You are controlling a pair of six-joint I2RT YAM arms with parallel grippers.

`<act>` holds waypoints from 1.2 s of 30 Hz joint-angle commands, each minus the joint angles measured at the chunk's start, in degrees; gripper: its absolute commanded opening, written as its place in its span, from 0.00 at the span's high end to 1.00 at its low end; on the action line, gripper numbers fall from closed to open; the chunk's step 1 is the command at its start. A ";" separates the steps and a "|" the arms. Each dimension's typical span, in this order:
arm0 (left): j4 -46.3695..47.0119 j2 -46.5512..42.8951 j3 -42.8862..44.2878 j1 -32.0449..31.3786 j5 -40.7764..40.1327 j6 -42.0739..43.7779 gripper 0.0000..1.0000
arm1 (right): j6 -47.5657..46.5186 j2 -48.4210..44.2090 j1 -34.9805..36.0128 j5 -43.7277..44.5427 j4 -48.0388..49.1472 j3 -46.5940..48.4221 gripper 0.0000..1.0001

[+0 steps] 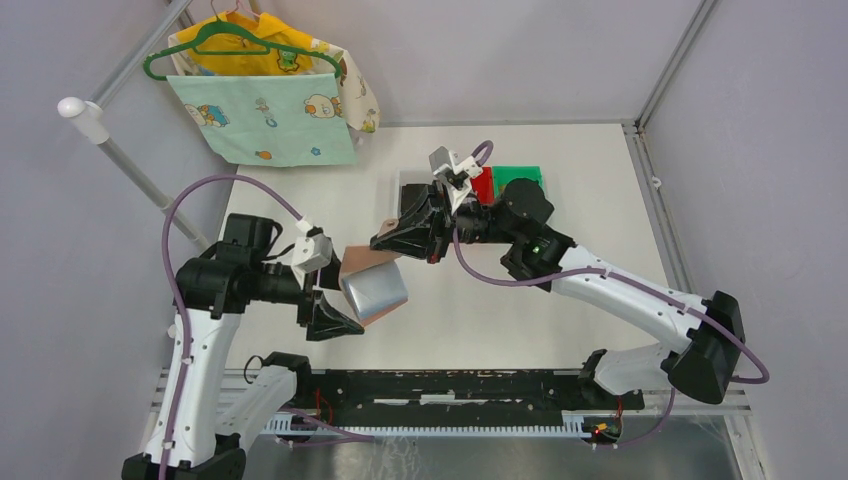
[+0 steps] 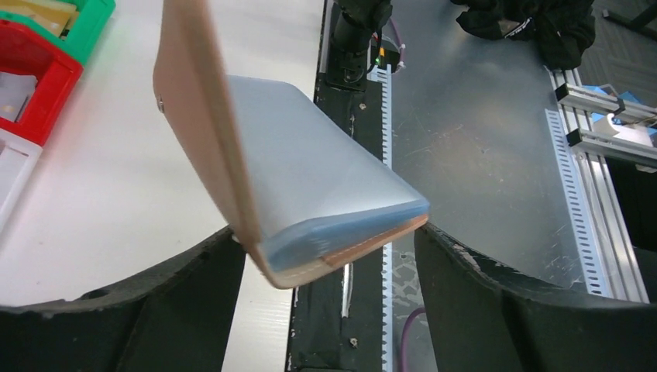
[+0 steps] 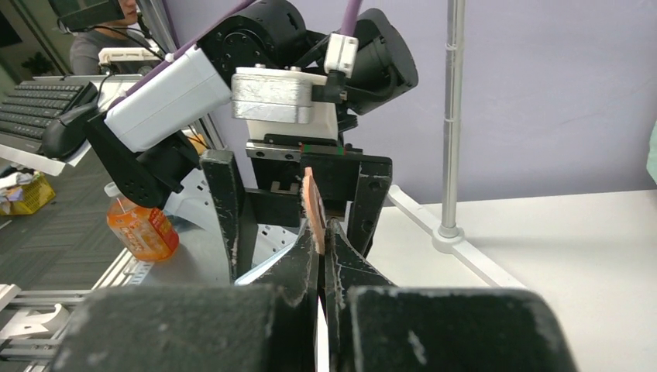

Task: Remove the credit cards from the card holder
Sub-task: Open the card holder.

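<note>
So the card holder (image 1: 372, 285) is held up off the table (image 1: 500, 320), right between the two grippers. Its upper flap is pinched in the right gripper (image 1: 380, 243), and its lower end is found between the spread fingers of the left gripper (image 1: 345, 320). The trays (image 1: 510, 183) are parked just behind the right gripper, and a hanger (image 1: 240, 45) is hung well beyond the left one.
</note>
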 commanded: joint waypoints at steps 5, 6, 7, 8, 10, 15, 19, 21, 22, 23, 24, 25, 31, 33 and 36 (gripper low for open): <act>-0.66 -1.31 1.18 -0.05 1.64 4.40 0.10 | -3.29 -1.85 0.38 0.97 -3.63 3.77 1.00; 0.14 -1.38 1.39 -0.13 1.38 3.65 0.10 | -3.30 -1.72 0.43 0.71 -3.90 4.04 1.00; 1.55 -1.51 1.50 -0.06 1.04 2.52 0.10 | -3.38 -1.62 0.51 0.52 -4.46 4.35 1.00; 2.32 -1.65 1.60 -0.08 0.65 1.89 0.10 | -3.44 -1.52 0.50 0.48 -4.91 4.71 1.00; 4.35 -2.44 1.33 -0.10 -0.62 1.55 0.12 | -3.25 -1.39 0.69 0.10 -5.38 5.30 1.00; 11.33 -5.92 -0.37 -0.06 -7.48 1.79 0.19 | -3.14 -0.31 1.22 -0.67 -7.07 7.64 1.00; 9.14 -7.01 -0.85 -0.05 -10.10 11.01 0.23 | -1.75 1.08 1.28 -1.55 -8.02 10.19 1.00; 8.62 -7.43 -1.07 -0.05 -10.87 14.47 0.25 | -0.72 1.99 1.31 -2.13 -8.24 11.28 1.00; 8.62 -7.63 -1.12 -0.12 -11.22 16.03 0.26 | -0.44 2.45 1.31 -2.38 -8.75 12.06 1.00; 8.97 -7.89 -1.12 -0.09 -11.39 17.49 0.28 | -0.19 2.90 1.29 -2.71 -9.29 12.82 1.00; 10.30 -8.25 -1.08 -0.07 -11.73 17.76 0.31 | -0.03 3.21 1.44 -2.93 -9.84 13.26 1.00; 12.69 -8.81 -1.27 -0.10 -12.00 16.64 0.36 | 0.00 3.56 1.54 -3.10 -10.15 13.66 1.00; 30.10 -12.74 -3.53 -0.09 -12.96 0.31 0.55 | -0.43 4.16 2.38 -3.38 -11.32 13.83 1.00; 30.40 -12.44 -3.14 -0.08 -11.97 -1.57 0.55 | -0.51 4.15 2.48 -3.52 -11.47 13.89 1.00; 30.47 -11.31 -2.35 -0.06 -11.77 -3.80 0.58 | -0.52 3.98 2.52 -3.99 -11.58 13.92 1.00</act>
